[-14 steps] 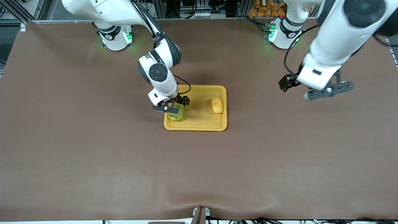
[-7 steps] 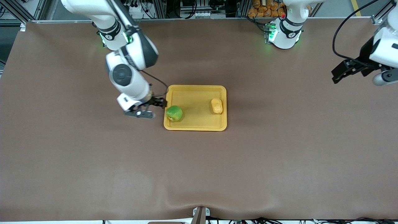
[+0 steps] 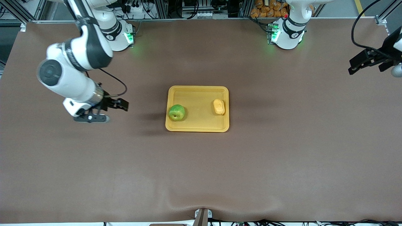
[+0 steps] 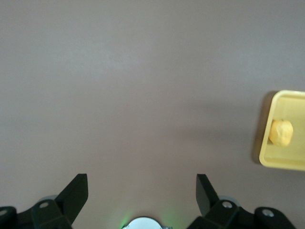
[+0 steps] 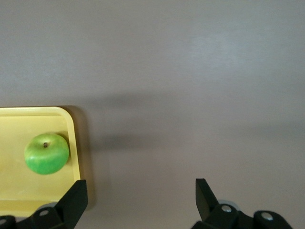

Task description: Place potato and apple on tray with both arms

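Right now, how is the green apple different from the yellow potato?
The apple is round and bright green; the potato is oblong and yellow-orange. The apple looks a bit bigger than the potato. The apple sits at the end of the tray toward the right arm, the potato at the end toward the left arm. Both rest on the tray, and no hand touches them.

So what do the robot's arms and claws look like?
Both arms are white with dark bands and round dark joint caps. Each base glows green. A thin black cable loops by each wrist. The right claw and left claw are small, with two black fingers each.
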You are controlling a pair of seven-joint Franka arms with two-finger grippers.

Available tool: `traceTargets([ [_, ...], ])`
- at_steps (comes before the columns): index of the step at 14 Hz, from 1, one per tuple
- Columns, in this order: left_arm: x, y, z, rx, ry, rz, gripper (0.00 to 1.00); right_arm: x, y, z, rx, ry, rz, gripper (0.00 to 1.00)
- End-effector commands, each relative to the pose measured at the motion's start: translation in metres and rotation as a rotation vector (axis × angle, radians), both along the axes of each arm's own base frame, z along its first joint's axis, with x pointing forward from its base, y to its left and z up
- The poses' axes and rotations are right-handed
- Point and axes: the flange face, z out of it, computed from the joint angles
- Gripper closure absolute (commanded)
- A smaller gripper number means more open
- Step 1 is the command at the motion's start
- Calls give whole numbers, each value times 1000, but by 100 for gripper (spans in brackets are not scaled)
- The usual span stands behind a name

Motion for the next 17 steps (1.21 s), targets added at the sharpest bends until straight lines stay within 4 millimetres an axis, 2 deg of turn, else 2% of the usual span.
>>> traceTargets([
  [1, -16, -2, -3, -25, 21, -32, 0, -8, -17, 55, 7, -5, 8, 0],
  [3, -21, -14, -4, -21, 23, -52, 0, -4, -38, 92, 7, 17, 20, 0],
  [5, -32, -30, -6, -13, 26, -62, 0, -1, -68, 114, -22, 24, 38, 0],
  [8, -36, -31, -4, -11, 26, -65, 0, -5, -104, 161, -33, -3, 103, 0],
  [11, -29, -28, -7, -13, 30, -60, 0, -23, -128, 213, -52, 17, 77, 0],
  [14, -31, -24, 2, -14, 15, -57, 0, -35, -140, 234, -70, 7, 12, 0],
  [17, -36, -11, 2, -16, 48, -47, 0, -46, -131, 243, -78, 10, -49, 0],
])
